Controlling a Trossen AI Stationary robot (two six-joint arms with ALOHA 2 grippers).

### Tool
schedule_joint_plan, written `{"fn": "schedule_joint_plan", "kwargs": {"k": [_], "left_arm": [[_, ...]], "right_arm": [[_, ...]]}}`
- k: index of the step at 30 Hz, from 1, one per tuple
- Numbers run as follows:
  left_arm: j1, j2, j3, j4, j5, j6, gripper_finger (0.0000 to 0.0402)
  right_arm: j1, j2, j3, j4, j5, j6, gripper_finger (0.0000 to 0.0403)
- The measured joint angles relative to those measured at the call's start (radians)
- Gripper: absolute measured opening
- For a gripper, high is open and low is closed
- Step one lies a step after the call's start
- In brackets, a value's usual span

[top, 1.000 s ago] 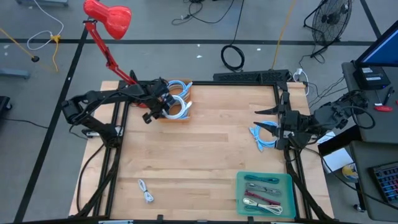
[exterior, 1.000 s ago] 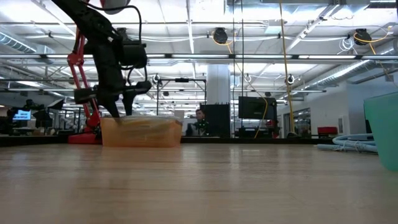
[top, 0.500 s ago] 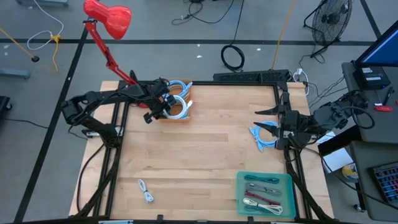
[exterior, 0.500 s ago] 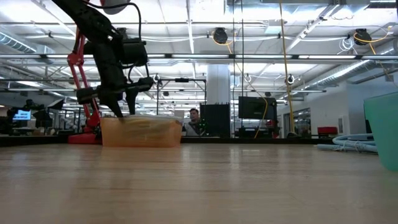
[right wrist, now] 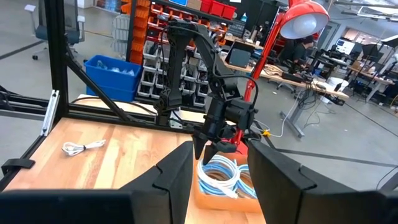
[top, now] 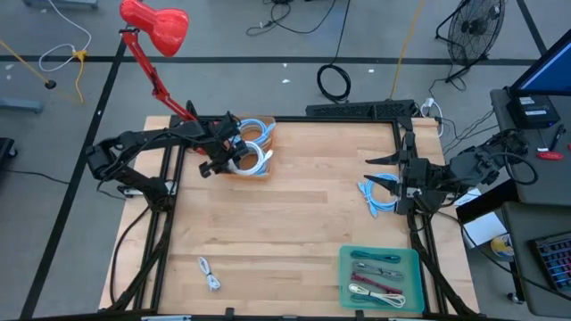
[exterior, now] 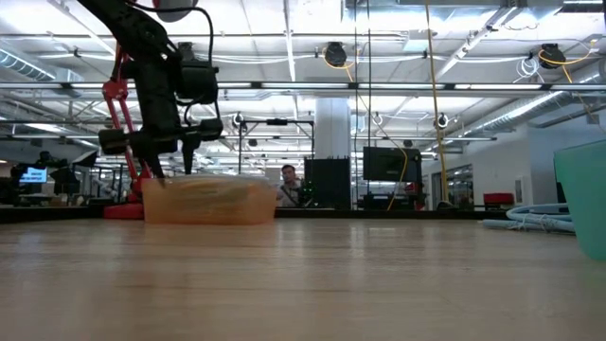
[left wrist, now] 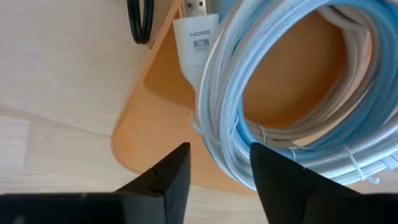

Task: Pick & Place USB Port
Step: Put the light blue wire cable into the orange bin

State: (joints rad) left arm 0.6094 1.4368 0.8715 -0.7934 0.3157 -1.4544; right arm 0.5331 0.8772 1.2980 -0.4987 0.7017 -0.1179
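White-blue cable coils (left wrist: 292, 124) w/ an HDMI-marked plug lie in the orange tray (left wrist: 155, 155), just ahead of my left fingers (left wrist: 165, 180), which stand apart, holding nothing. Pick not made yet, I'd judge. Right gripper (top: 385, 185) waits far off, parted, empty. Teal bin (top: 346, 265) holds some cables.

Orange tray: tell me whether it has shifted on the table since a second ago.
Yes. In the low view the orange tray has slid slightly left toward the red lamp base, with the left gripper at its left end.
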Motion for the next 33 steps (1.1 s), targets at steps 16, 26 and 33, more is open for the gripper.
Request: {"fn": "schedule_joint_plan", "kwargs": {"k": [16, 26, 33], "left_arm": [[0.099, -0.048, 0.1, -0.011, 0.007, 0.13, 0.0212], [-0.117, -0.05, 0.359, 0.309, -0.008, 0.341, 0.0212], [-0.299, -0.049, 0.443, 0.398, -0.144, 0.398, 0.0211]], "right_arm": [[-0.001, 0.0, 0.0, -0.005, 0.003, -0.028, 0.0145], [-0.002, -0.024, 0.0, -0.083, 0.048, 0.035, 0.0146], [-0.022, -0.067, 0.0, -0.325, 0.043, 0.374, 0.0144]]}}
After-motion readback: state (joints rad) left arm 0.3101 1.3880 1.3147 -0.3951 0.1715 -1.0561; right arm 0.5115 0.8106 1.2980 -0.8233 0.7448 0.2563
